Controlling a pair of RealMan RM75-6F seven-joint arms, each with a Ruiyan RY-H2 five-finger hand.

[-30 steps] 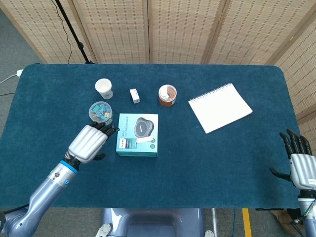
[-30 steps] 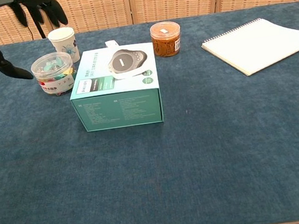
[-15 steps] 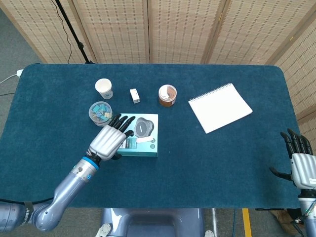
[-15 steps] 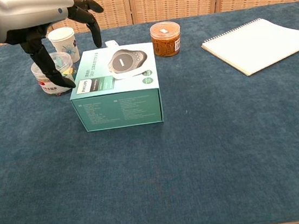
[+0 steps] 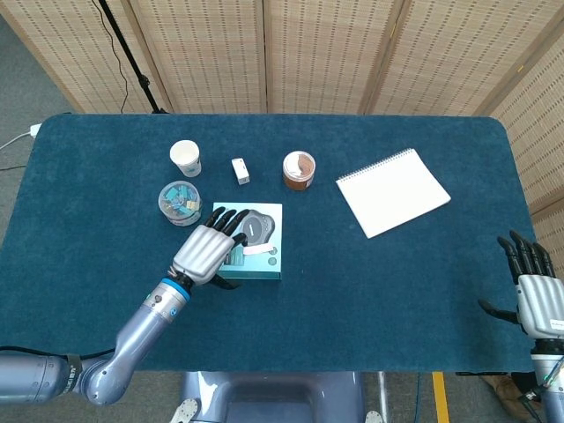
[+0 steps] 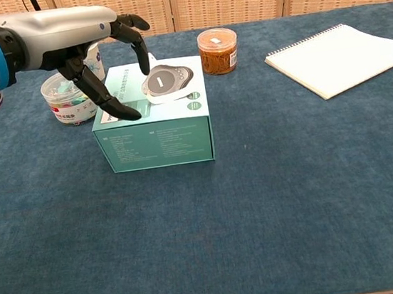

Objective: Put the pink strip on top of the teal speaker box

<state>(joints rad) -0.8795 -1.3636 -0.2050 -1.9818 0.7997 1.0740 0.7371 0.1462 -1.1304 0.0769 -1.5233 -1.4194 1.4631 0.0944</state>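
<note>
- Dark blue carpeted tabletop (image 5: pixel 106 203), woven cane screens (image 5: pixel 203 53) behind.
- Silver-and-black left hand (image 5: pixel 208 253), fingers spread and holding nothing, hovers over the rectangular teal cardboard speaker box (image 6: pixel 159 133).
- Pink strip: cannot tell where.
- Right hand (image 5: pixel 534 291), fingers apart, at the tabletop's right edge.

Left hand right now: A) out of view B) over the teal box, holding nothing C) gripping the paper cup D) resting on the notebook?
B: the left hand hovers with fingers spread over the left part of the teal speaker box, nothing in it.
</note>
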